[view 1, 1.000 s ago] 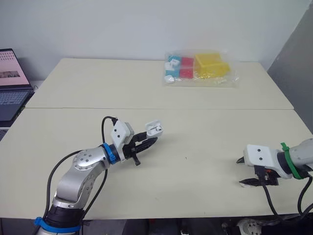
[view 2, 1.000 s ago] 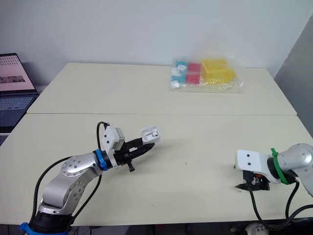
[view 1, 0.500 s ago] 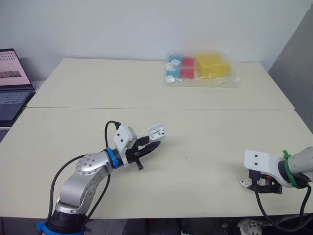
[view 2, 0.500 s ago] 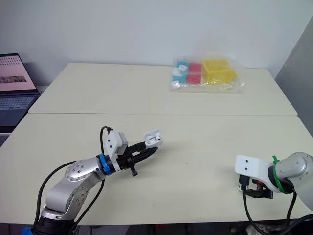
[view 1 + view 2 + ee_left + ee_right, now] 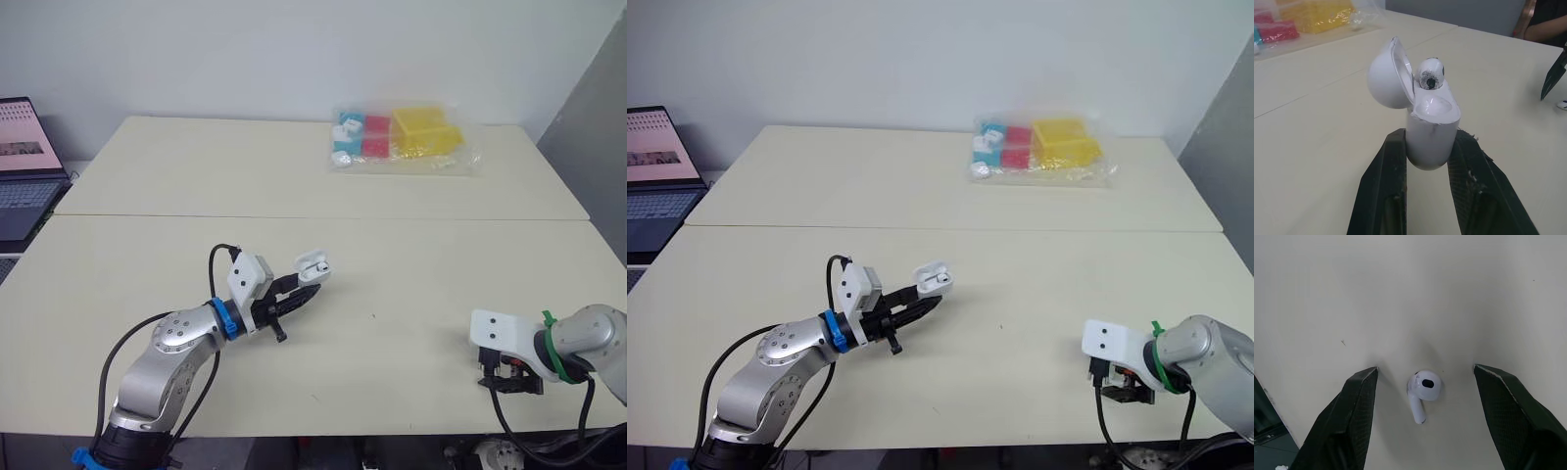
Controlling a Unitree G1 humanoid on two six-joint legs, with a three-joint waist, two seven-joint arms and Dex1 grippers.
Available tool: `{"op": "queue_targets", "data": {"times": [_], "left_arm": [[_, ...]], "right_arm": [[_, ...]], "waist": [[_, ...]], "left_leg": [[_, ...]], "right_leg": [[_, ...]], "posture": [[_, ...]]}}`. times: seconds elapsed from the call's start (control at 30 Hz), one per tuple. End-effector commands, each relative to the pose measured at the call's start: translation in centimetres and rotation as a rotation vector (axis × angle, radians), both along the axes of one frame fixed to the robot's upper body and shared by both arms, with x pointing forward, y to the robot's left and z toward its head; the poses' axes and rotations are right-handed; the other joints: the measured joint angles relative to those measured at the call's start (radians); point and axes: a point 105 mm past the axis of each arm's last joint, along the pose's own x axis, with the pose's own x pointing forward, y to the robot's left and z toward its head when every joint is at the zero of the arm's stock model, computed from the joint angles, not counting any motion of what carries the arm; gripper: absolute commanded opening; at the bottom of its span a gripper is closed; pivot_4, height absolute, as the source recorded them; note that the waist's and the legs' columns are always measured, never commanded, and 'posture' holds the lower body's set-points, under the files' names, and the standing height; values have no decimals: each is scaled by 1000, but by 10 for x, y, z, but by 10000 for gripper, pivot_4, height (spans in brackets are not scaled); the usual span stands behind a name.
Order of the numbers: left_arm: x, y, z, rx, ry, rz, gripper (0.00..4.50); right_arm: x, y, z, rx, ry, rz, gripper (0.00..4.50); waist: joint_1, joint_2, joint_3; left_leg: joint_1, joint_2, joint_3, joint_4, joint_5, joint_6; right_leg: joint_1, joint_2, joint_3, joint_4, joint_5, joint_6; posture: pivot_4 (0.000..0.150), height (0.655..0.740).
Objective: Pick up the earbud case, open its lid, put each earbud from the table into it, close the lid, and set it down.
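Broadly, a pale table carries the left gripper near 8 o'clock, pinching the white earbud case by its body, lid swung back and tilted up, likely so the empty socket faces the other arm. Near 4 o'clock by the front edge, the right gripper hangs with fingers spread either side of the loose earbud lying on the table, touching nothing, apparently lined up to pinch it. One seated earbud hides its stem in the case; from overhead, the right wrist housing covers the loose one.

Silver arms carry black cables, a blue left wristband and a green right wristband.
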Motion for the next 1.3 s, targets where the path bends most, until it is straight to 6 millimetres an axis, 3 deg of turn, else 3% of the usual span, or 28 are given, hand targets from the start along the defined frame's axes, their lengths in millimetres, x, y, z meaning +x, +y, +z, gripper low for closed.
{"op": "queue_targets", "data": {"times": [0.03, 0.13, 0.33, 0.37, 0.67, 0.83, 0.93, 1.07, 1.2, 1.3], "left_arm": [[-2, -3, 14, -8, -63, -13, 7934], [0, -4, 14, -11, -66, -13, 7934], [0, -6, 14, -13, -69, -17, 7934], [0, -6, 14, -13, -70, -18, 7934], [2, -6, 14, -19, -75, -15, 7934], [3, -7, 15, -26, -77, -18, 7934], [2, -11, 21, -39, -90, -56, 7934], [4, -19, 27, -52, -104, -91, 7934], [10, -30, 38, -83, -131, -109, 7934], [14, -35, 42, -94, -133, -121, 7934]], "right_arm": [[1, -3, -3, -15, -9, -21, 32056], [1, -8, -4, -26, 1, -30, 25957], [-1, -11, -5, -28, 12, -46, 4879], [-2, -11, -5, -27, 14, -45, 3653], [6, -10, 4, -18, -37, -22, 3725], [11, 4, 22, 57, -86, 29, 3725], [14, 37, 55, 288, -147, 86, 3725], [18, 64, 79, 501, -202, 100, 3725], [30, 112, 124, 957, -317, 96, 3725], [35, 128, 143, 1169, -376, 74, 3725]], "waist": [[0, 0, 0], [0, -2, -1], [0, -3, -2], [0, -3, -2], [0, -4, -2], [0, -4, -2], [-2, -3, -2], [1, -3, -2], [-1, -3, -2], [0, -3, -2]], "left_leg": [[0, 0, 0, 0, 0, 0], [0, 0, 0, 0, 0, 0], [1, 0, 0, 1, 0, 0], [1, -1, 0, 1, 0, 0], [2, -1, 1, 1, 0, 0], [2, -1, 1, 1, 0, 0], [1, 0, 1, 0, 0, 0], [0, 0, 0, 0, 0, 0], [-1, -1, 0, 1, 0, 0], [-2, 0, 0, 1, 0, 0]], "right_leg": [[0, 0, 0, 0, 0, 0], [0, 0, 0, 0, 0, 0], [1, 0, 3, 0, 0, 0], [1, 0, 4, 0, 0, 0], [1, 0, 5, 0, 1, 2], [0, 0, 6, 0, 1, 2], [0, 1, 6, 0, 1, 2], [0, 2, 2, 0, 1, 2], [0, 2, 4, 1, 2, 2], [0, 2, 2, 1, 2, 2]], "posture": [[1500, 7400], [1500, 7400], [1500, 7400], [1500, 7400], [1500, 7400], [1500, 7400], [1500, 7400], [1500, 7400], [1500, 7400], [1500, 7400]]}}
